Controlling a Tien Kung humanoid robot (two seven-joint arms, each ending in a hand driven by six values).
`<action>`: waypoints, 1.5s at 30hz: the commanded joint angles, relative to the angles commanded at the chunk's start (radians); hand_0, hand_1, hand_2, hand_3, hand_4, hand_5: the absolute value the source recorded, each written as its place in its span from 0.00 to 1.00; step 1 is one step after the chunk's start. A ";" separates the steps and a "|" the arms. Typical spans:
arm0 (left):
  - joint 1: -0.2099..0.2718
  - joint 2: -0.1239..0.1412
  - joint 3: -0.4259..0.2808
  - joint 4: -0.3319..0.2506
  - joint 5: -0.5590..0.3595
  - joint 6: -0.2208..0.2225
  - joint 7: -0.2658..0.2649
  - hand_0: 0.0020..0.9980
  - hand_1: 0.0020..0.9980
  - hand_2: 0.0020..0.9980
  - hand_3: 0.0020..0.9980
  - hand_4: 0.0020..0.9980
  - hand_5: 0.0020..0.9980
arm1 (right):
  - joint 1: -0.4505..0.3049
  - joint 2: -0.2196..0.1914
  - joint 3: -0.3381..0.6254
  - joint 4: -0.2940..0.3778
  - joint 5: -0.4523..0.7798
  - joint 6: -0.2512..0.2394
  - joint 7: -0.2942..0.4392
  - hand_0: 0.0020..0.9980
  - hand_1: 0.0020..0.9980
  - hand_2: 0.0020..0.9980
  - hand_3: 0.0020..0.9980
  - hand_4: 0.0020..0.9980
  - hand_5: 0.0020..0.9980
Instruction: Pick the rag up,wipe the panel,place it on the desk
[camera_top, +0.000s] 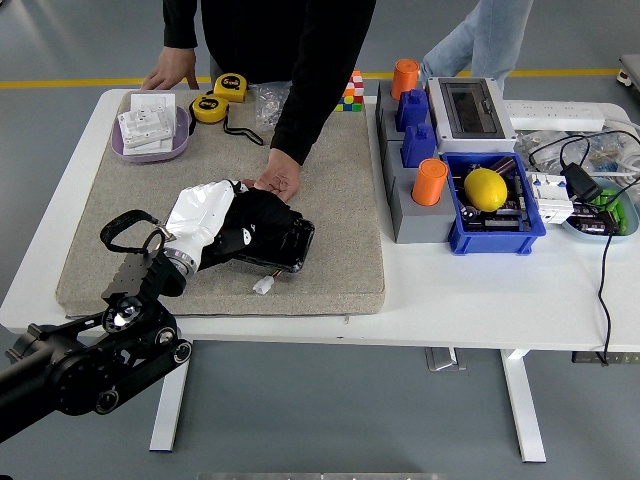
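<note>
The left robot hand (245, 225), black-gloved at the end of a white wrist casing, lies flat on top of the black panel (285, 245), which rests on the grey mat (340, 230) covering the left half of the white worktop (480, 290). A dark mass under and around the fingers appears to be the rag (232, 236), pressed against the panel's middle and right portion; the black of glove, rag and panel merge, so whether the fingers are clenched on the cloth or merely laid over it cannot be determined. A small white connector (263, 286) on a short lead lies on the mat just in front of the panel's near edge. A person stands at the far side; one hand (277, 182) rests on the mat touching the panel's far edge, the other hand (168, 76) rests on the worktop's far left rim. On the mat's far part sit a lilac tray (150, 143) holding white packets, two yellow tape measures (220, 96) and a clear bag (268, 100). To the right stand grey blocks with two orange cylinders (430, 181) and blue parts, a grey enclosure (470, 108), and a blue bin (495, 215) containing a yellow lemon-shaped object (486, 188). Cables and a power strip (555, 113) occupy the far right.
</note>
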 joint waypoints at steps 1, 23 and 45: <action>-0.002 -0.002 0.004 -0.003 0.002 0.001 0.001 0.29 0.22 0.48 0.46 0.22 0.00 | 0.000 0.000 -0.001 0.000 0.000 0.000 0.000 0.74 0.69 0.70 0.62 1.00 0.55; -0.015 -0.027 0.060 -0.034 0.031 -0.007 0.014 0.29 0.22 0.48 0.46 0.24 0.00 | 0.001 -0.001 -0.011 -0.003 0.009 0.002 0.000 0.75 0.69 0.70 0.62 1.00 0.55; 0.001 -0.020 -0.003 0.008 0.054 -0.005 0.015 0.29 0.22 0.48 0.46 0.24 0.00 | -0.001 0.002 -0.007 -0.003 0.013 0.001 0.000 0.75 0.69 0.70 0.62 1.00 0.55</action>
